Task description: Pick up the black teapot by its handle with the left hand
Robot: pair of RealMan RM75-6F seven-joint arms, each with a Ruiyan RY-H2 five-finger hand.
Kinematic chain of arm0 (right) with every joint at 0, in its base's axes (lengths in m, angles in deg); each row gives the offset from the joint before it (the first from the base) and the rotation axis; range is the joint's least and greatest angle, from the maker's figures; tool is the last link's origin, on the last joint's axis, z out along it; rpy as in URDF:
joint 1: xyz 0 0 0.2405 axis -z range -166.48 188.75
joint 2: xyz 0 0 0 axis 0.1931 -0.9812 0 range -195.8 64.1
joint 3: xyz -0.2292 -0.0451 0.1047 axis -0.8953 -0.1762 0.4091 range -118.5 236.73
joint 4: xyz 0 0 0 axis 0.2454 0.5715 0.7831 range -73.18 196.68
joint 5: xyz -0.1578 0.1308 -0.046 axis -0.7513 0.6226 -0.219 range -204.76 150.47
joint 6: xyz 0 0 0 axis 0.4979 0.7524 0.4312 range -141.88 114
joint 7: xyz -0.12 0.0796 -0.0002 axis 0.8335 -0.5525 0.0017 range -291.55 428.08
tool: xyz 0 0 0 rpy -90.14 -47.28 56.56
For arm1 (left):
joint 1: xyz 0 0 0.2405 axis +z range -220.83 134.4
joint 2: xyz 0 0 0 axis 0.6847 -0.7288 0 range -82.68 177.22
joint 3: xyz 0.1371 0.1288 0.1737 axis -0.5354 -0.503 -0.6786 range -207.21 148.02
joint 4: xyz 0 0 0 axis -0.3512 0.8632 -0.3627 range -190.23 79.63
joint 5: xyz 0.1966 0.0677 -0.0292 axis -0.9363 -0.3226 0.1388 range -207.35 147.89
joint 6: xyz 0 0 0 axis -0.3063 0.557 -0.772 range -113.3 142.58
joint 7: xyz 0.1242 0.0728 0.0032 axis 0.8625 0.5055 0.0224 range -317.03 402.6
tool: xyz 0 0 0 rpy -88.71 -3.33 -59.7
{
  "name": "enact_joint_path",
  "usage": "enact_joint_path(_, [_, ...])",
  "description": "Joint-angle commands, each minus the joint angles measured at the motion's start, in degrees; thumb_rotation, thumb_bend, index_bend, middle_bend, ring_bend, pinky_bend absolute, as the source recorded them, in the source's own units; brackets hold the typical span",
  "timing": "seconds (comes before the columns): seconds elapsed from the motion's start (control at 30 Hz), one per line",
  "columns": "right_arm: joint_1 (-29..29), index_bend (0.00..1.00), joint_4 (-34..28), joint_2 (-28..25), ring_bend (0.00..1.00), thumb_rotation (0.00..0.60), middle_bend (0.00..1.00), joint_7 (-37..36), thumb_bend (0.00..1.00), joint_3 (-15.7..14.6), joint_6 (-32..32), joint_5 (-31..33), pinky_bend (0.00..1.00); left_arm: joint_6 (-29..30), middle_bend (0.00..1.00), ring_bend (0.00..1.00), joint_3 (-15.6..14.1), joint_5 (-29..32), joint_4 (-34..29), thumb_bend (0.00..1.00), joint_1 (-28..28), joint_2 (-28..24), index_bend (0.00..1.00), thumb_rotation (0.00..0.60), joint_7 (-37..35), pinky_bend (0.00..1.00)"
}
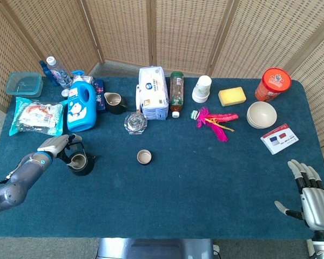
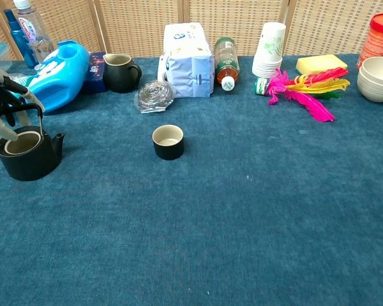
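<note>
At the table's left edge, the silver left hand (image 1: 55,144) is seen with its fingers (image 2: 13,89) curled over the arched wire handle (image 2: 16,109) of the round black teapot (image 2: 27,152), which sits on the blue cloth (image 1: 205,178), just in front of the blue plastic detergent jug (image 1: 80,105). Whether the handle is fully clasped cannot be told. A small dark cup (image 1: 144,157) is placed to the right of the teapot. At the near right corner, the silver right hand (image 1: 310,194) is held spread, nothing in it.
</note>
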Motion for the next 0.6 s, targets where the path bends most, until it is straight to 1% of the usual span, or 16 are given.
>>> enact_joint_path(0.03, [0.00, 0.00, 0.05, 0.00, 0.00, 0.600, 0.00, 0.04, 0.00, 0.01, 0.00, 0.05, 0.00, 1.71, 0.44, 0.36, 0.20, -1.33, -0.42, 0.19, 0.46, 0.28, 0.24, 0.600, -0.74, 0.43])
enact_joint_path(0.13, [0.00, 0.00, 0.00, -0.01, 0.00, 0.600, 0.00, 0.02, 0.00, -0.04, -0.06, 0.03, 0.00, 3.74, 0.50, 0.40, 0.35, -2.94, -0.72, 0.22, 1.00, 0.40, 0.29, 0.600, -0.81, 0.48])
enact_joint_path(0.27, [-0.01, 0.00, -0.07, -0.09, 0.00, 0.600, 0.00, -0.05, 0.00, -0.15, -0.20, -0.02, 0.00, 7.09, 0.57, 0.46, 0.25, -5.70, -1.85, 0.26, 1.88, 0.40, 0.34, 0.600, 0.03, 0.59])
enact_joint_path(0.4, [0.02, 0.00, -0.16, -0.12, 0.00, 0.600, 0.00, 0.01, 0.00, -0.24, -0.21, -0.10, 0.00, 8.38, 0.58, 0.47, 0.23, -6.96, -3.02, 0.29, 2.39, 0.48, 0.38, 0.600, 0.52, 0.73])
enact_joint_path(0.5, [0.02, 0.00, -0.19, -0.13, 0.00, 0.600, 0.00, 0.01, 0.00, -0.35, -0.33, -0.15, 0.00, 8.83, 0.59, 0.48, 0.17, -8.01, -3.38, 0.32, 2.81, 0.76, 0.39, 0.600, 0.77, 0.77])
enact_joint_path(0.6, [0.02, 0.00, -0.25, -0.17, 0.00, 0.600, 0.00, 0.16, 0.00, -0.39, -0.38, -0.14, 0.00, 9.44, 0.62, 0.50, -0.11, -8.54, -3.31, 0.36, 3.03, 1.30, 0.41, 0.600, 1.43, 0.78])
